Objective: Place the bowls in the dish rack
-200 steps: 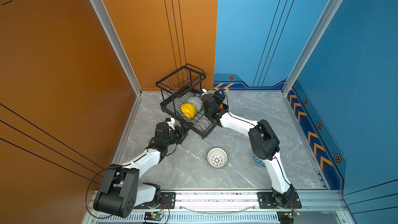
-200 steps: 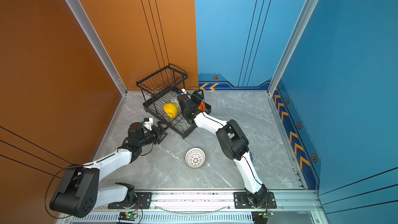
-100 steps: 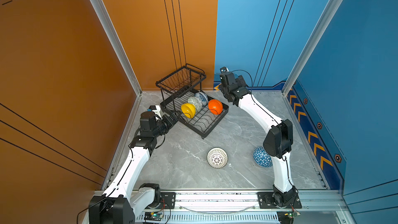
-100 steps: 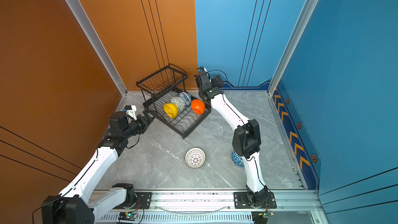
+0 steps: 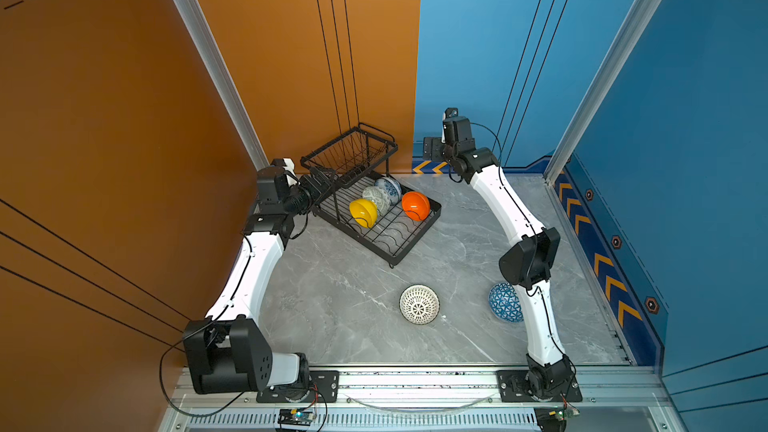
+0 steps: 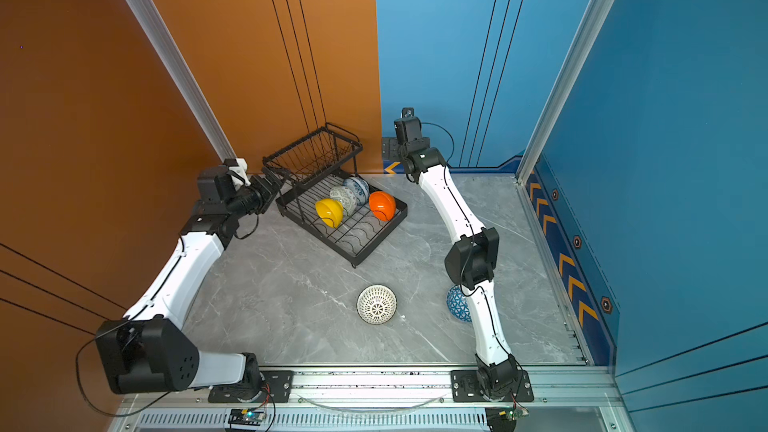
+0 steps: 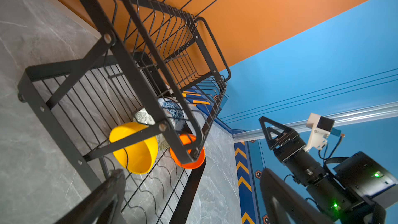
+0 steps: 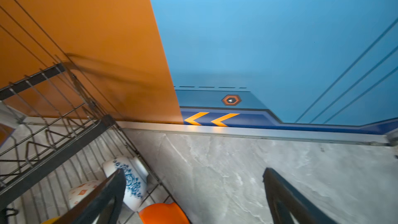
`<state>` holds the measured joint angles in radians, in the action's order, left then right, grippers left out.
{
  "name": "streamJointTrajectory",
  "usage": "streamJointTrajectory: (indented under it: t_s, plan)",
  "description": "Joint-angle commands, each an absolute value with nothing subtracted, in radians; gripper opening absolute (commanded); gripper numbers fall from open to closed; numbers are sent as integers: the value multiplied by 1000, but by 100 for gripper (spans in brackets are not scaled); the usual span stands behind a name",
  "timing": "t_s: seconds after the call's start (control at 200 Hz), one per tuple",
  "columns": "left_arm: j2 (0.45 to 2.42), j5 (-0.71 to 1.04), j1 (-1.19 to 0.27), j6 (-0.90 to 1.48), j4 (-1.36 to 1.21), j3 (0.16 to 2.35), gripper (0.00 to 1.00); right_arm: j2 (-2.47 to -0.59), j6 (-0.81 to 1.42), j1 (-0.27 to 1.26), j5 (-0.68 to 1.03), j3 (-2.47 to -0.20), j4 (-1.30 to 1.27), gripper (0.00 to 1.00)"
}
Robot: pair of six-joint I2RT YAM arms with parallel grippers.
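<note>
In both top views the right claw (image 5: 430,149) (image 6: 390,150) has left the dish rack (image 5: 417,238) (image 6: 380,238), where it stood by the orange bowl (image 5: 415,205) (image 6: 382,205) a second ago. It now hangs raised at the back wall, at the rack's 1 o'clock, released and empty. The left claw (image 5: 321,183) (image 6: 276,180) has swung from the counter (image 5: 332,284) at the rack's 7 o'clock to just beside its 9 o'clock end, up at the raised basket's height.

The orange bowl stands on edge in the tray, at 3 o'clock of the yellow bowl (image 5: 363,213). The pale green bowl (image 5: 376,198) and floral bowl (image 5: 389,187) line up behind the yellow one toward 1 o'clock. The lattice bowl (image 5: 419,304) sits on the counter at the rack's 5 o'clock. The blue triangle bowl (image 5: 503,305), at the lattice bowl's 3 o'clock, is half hidden by the right arm.

In the left wrist view the left claw (image 7: 191,171) is spread wide on nothing. The yellow bowl (image 7: 137,149) shows its hollow and the orange bowl (image 7: 189,161) stands beside it.

In the right wrist view the right claw (image 8: 193,171) gapes, empty, above the rack's end. The floral bowl (image 8: 131,179) lies on its side.
</note>
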<state>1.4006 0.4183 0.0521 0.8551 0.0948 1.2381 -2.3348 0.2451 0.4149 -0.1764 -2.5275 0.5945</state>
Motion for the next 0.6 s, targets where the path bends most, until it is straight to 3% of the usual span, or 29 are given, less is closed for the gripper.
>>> streamJointTrajectory:
  t_s: [0.0, 0.485, 0.596]
  plan:
    - [1460, 388, 63, 817, 139, 1322, 98, -2371, 365, 432, -36, -2561, 587, 100]
    - [1634, 293, 48, 682, 358, 1572, 100, -2497, 749, 439, 224, -2566, 254, 100]
    - [1664, 287, 41, 664, 380, 1617, 94, -2524, 769, 454, 222, -2596, 238, 100]
